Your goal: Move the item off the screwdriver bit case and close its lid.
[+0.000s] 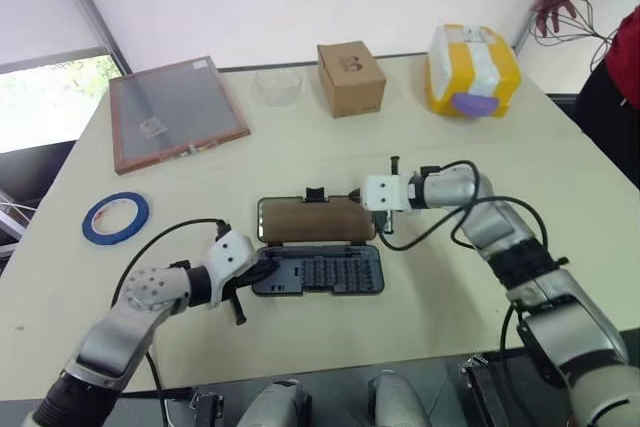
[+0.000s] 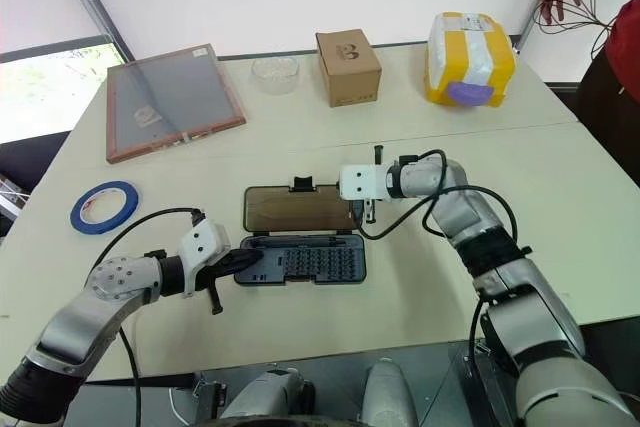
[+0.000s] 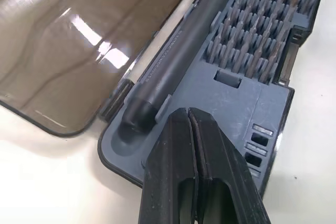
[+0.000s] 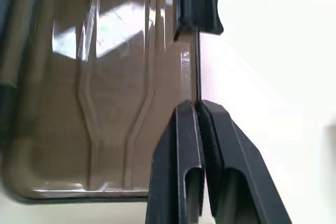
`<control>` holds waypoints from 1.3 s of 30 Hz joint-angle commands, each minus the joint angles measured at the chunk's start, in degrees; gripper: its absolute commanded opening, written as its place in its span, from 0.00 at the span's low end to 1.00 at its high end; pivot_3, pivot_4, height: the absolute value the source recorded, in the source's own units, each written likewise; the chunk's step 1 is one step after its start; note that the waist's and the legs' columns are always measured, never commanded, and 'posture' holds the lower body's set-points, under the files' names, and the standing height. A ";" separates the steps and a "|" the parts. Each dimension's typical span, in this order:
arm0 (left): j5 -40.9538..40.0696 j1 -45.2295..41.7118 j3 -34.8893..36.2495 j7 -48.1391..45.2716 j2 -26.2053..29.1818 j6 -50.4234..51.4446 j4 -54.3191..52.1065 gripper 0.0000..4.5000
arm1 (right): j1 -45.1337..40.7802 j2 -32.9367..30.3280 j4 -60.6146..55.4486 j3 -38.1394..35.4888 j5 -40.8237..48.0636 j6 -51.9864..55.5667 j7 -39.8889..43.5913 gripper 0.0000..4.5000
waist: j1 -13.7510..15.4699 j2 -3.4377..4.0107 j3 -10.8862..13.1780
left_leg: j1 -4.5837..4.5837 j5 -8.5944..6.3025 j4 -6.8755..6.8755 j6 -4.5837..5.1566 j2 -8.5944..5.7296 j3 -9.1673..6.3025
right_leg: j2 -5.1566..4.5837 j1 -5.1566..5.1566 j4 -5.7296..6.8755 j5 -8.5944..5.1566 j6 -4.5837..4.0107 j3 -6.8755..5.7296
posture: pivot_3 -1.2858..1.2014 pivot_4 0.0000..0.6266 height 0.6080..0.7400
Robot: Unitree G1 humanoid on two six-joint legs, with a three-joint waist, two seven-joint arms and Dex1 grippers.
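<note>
Open bit case mid-table, a gripper at each end.

On the cream table [image 1: 420,147], from the left: blue tape [image 1: 116,217], a framed panel [image 1: 175,107], a clear bowl [image 1: 277,85], a cardboard box [image 1: 350,78], a yellow package [image 1: 472,69], and a person's hand [image 1: 556,2] at the far right corner. The case [image 1: 330,269] lies near the front edge, its tinted lid [image 1: 315,220] flat on the far side. The left wrist view shows a dark driver [image 3: 178,56] beside rows of bits [image 3: 262,24], with the left gripper [image 3: 188,111] pressed closed on the case's left end. The right wrist view shows the latch [image 4: 199,3] and the right gripper [image 4: 195,104], jaws nearly together at the lid's rim; whether they pinch it is unclear.
</note>
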 commanded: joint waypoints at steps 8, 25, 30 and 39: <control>-8.73 0.30 2.51 -4.01 -0.66 11.02 0.09 0.00 | 9.65 -0.04 -21.35 0.03 -4.26 5.64 -3.01 0.01 | -0.46 0.00 0.04 | 0.00 0.00 -0.05 0.00 0.17 0.17 | 0.19 -0.01 -0.15 -0.01 0.00 0.12 | 0.52 0.24 1.00; -18.50 -21.31 19.21 6.11 -2.35 15.99 21.38 0.00 | 4.35 -1.73 -13.26 -0.57 -8.45 -5.99 -8.00 0.01 | -0.56 -0.56 0.95 | -0.79 0.05 0.06 -0.31 0.50 0.23 | 0.61 -0.87 -0.05 -0.02 -0.10 0.22 | 0.52 0.24 1.00; -9.07 -27.75 11.65 0.36 -5.27 3.34 36.49 0.00 | 3.11 -0.60 -12.50 -0.32 -8.24 -5.98 -8.40 0.01 | -0.68 -0.59 0.97 | -0.90 0.03 0.02 -0.32 0.48 0.22 | 0.59 -0.99 -0.04 -0.01 -0.09 0.17 | 0.52 0.24 1.00; -7.19 -34.14 5.96 -18.22 -6.32 2.96 49.66 0.00 | 2.54 0.44 -11.72 -0.12 -7.07 -5.67 -7.06 0.14 | -0.92 -0.61 0.98 | -0.97 0.03 0.08 -0.32 0.49 0.21 | 0.60 -1.10 0.05 -0.01 -0.08 0.15 | 0.52 0.24 1.00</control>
